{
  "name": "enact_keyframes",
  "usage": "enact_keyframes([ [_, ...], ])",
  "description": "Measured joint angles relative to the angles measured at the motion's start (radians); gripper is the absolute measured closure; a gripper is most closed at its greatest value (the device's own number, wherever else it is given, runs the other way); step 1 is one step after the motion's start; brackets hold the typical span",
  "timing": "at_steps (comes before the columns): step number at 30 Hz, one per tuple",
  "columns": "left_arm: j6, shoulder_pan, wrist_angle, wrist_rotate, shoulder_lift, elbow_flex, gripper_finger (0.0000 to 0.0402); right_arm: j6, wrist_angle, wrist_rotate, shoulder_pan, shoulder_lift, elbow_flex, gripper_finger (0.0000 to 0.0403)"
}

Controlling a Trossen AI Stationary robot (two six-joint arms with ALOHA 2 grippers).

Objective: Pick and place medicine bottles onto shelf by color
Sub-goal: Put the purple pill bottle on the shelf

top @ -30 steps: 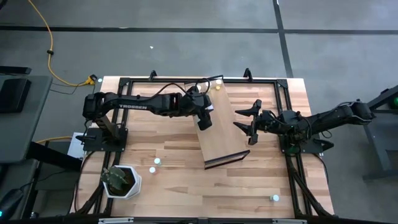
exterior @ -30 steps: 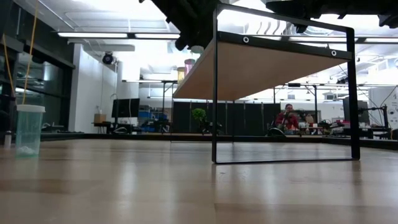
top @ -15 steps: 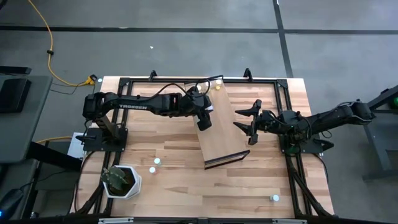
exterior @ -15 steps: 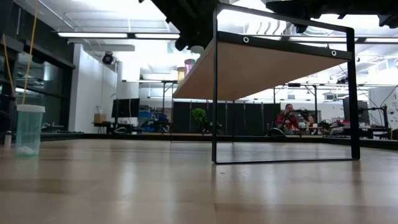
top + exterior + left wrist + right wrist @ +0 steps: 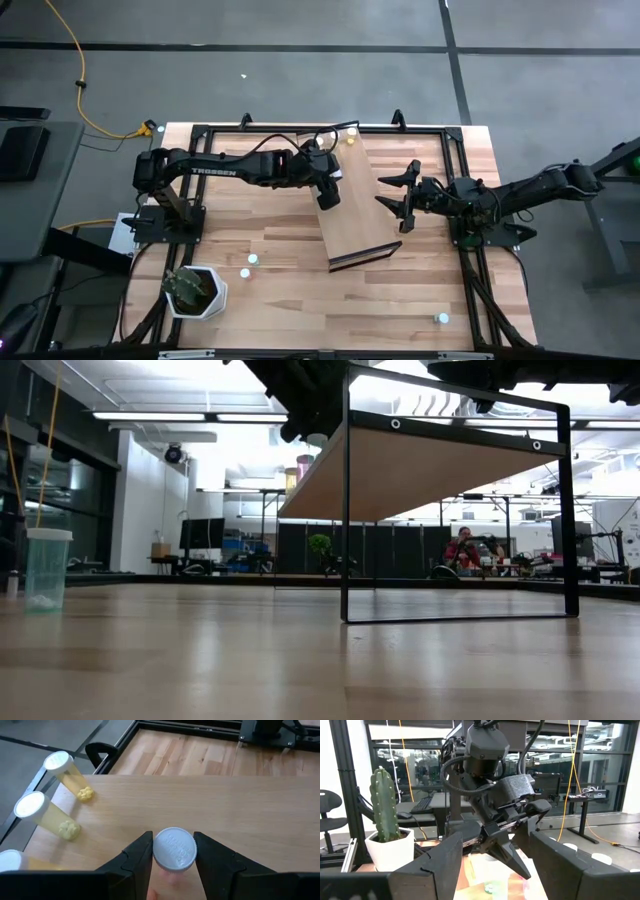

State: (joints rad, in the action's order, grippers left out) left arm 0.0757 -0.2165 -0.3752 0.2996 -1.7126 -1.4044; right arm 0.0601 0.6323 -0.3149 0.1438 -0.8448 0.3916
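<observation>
The shelf (image 5: 355,215) is a tilted light-wood board on a dark frame at the table's middle. My left gripper (image 5: 328,195) hangs over its left edge, shut on a white-capped bottle (image 5: 173,850) with a pinkish body. Yellow bottles (image 5: 67,775) (image 5: 42,815) stand on the shelf board near its edge. My right gripper (image 5: 400,200) waits open just right of the shelf, holding nothing. Loose bottles (image 5: 253,259) (image 5: 244,271) (image 5: 441,318) stand on the tabletop near the front. My left gripper has the bottle between its two fingers (image 5: 142,852), one on each side just under the white cap (image 5: 175,865). The fingers slant down from the table's left. The cap faces the wrist camera, and it hides whether the bottle's lower end rests on the shelf.
A potted cactus (image 5: 195,290) stands at the near left corner. A teal bottle (image 5: 46,568) shows at the left in the low view. Black frame rails (image 5: 300,128) run round the tabletop. Bare wood lies in front of the shelf (image 5: 330,310).
</observation>
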Motion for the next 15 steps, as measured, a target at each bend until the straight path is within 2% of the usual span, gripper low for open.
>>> enact_keyframes([
  [15,0.000,-0.014,0.014,0.001,0.000,0.000,0.0248,0.000,0.000,0.000,0.000,0.000,0.000,0.0181],
])
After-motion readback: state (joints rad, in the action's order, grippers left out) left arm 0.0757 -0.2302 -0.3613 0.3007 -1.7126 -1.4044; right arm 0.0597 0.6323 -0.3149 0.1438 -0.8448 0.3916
